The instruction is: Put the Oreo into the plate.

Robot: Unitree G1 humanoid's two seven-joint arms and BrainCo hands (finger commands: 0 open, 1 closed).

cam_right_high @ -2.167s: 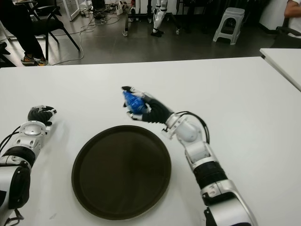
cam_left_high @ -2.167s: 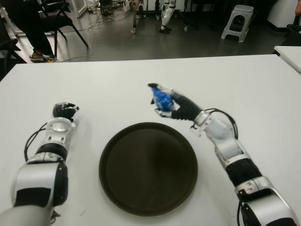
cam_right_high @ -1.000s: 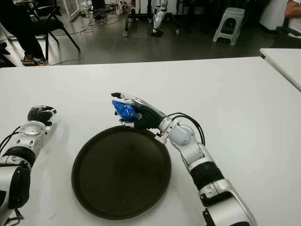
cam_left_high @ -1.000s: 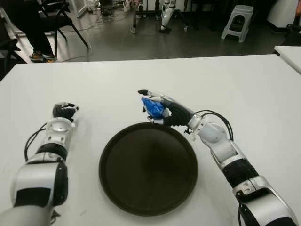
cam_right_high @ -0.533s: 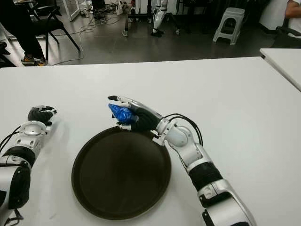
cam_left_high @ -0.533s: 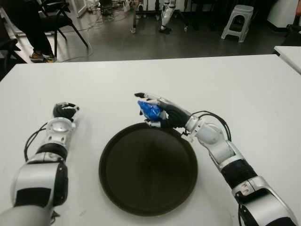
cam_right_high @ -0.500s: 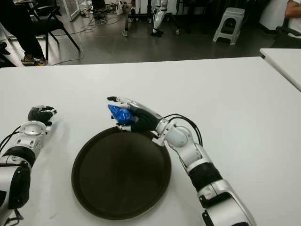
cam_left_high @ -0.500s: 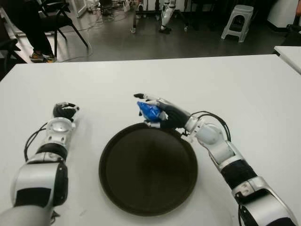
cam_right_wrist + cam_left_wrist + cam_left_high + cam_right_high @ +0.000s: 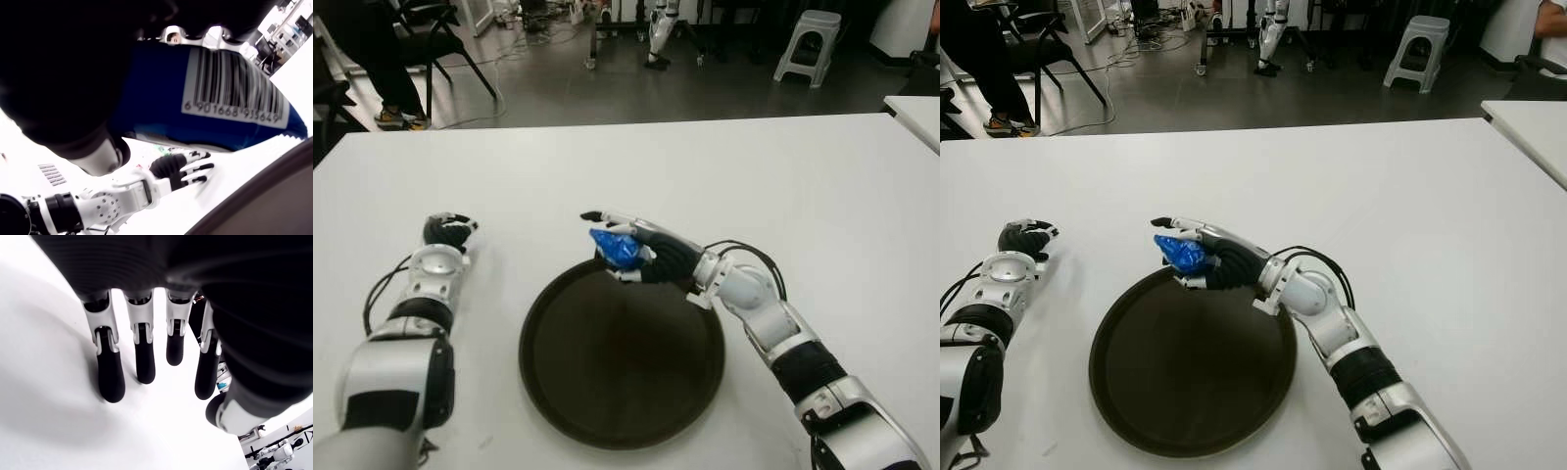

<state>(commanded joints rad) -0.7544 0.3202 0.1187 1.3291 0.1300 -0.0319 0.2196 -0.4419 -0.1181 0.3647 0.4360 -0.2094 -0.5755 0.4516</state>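
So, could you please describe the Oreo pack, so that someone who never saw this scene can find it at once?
Start from the white table and find the round dark plate near its front edge. At the plate's far rim, the right hand holds the Oreo pack in its fingers. It is the only bright blue thing there, a small crinkled wrapper with a barcode.

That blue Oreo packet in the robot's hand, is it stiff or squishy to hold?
Probably crinkly: the Oreo packet looks creased in the right hand. Likely light, since one hand alone holds it above the plate. Its glossy wrapper may be slippery.
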